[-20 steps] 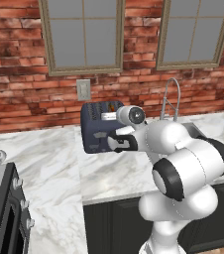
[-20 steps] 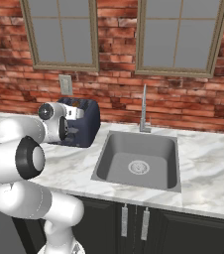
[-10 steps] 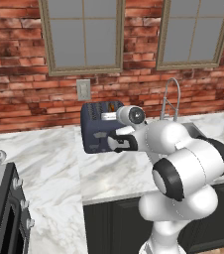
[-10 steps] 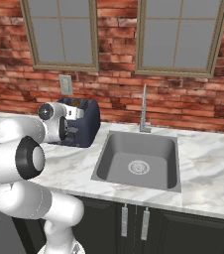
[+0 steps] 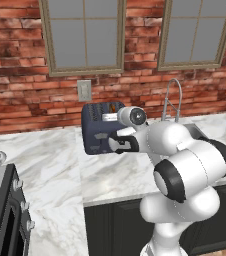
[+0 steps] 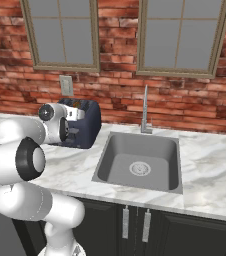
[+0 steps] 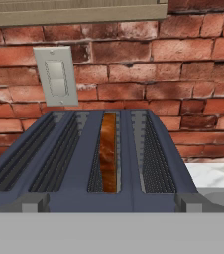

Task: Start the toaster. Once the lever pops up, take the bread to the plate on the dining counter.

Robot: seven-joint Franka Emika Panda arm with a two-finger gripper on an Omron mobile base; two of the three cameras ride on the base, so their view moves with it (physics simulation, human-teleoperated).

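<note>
The dark navy toaster (image 5: pixel 101 131) stands on the marble worktop against the brick wall, also seen from the other side as toaster (image 6: pixel 85 125). The hand view looks down over the toaster (image 7: pixel 84 168) and its slots. The brown bread (image 7: pixel 108 154) sits upright in the second slot from the right, and bread (image 5: pixel 110 117) peeks out of the toaster's top. My gripper (image 5: pixel 115 145) is at the toaster's front face, open, with nothing between its fingers. From the right, the gripper (image 6: pixel 71 133) is partly hidden by the arm. The plate and the dining counter are out of view.
A steel sink (image 6: pixel 139 161) with a tall faucet (image 6: pixel 145 107) lies right of the toaster. A light switch (image 7: pixel 57 77) is on the brick behind it. A stove (image 5: pixel 0 210) stands at the far left. Bare marble worktop (image 5: pixel 55 170) lies in front.
</note>
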